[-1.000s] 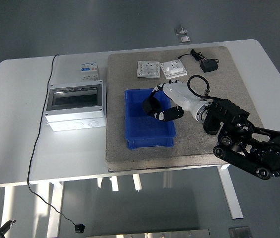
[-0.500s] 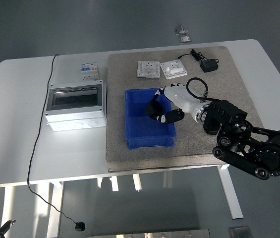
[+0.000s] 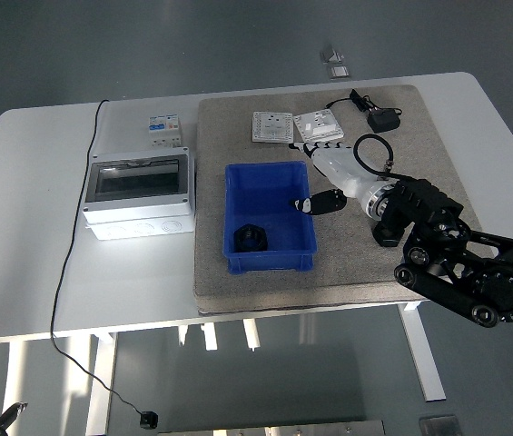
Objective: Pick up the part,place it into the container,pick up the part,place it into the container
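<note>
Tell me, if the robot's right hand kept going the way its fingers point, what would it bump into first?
Probably the white switch plates at the mat's far end. The right hand points up-left toward them, though its height is unclear.

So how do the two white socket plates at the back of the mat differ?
The left plate lies square to the mat edge; the right plate is turned at an angle. The left plate has its near right corner by the hand's fingertip; the right plate's near edge is right by its fingers. Both are white, flat and similar in size.

High head view — down over table [image 3: 38, 272].
</note>
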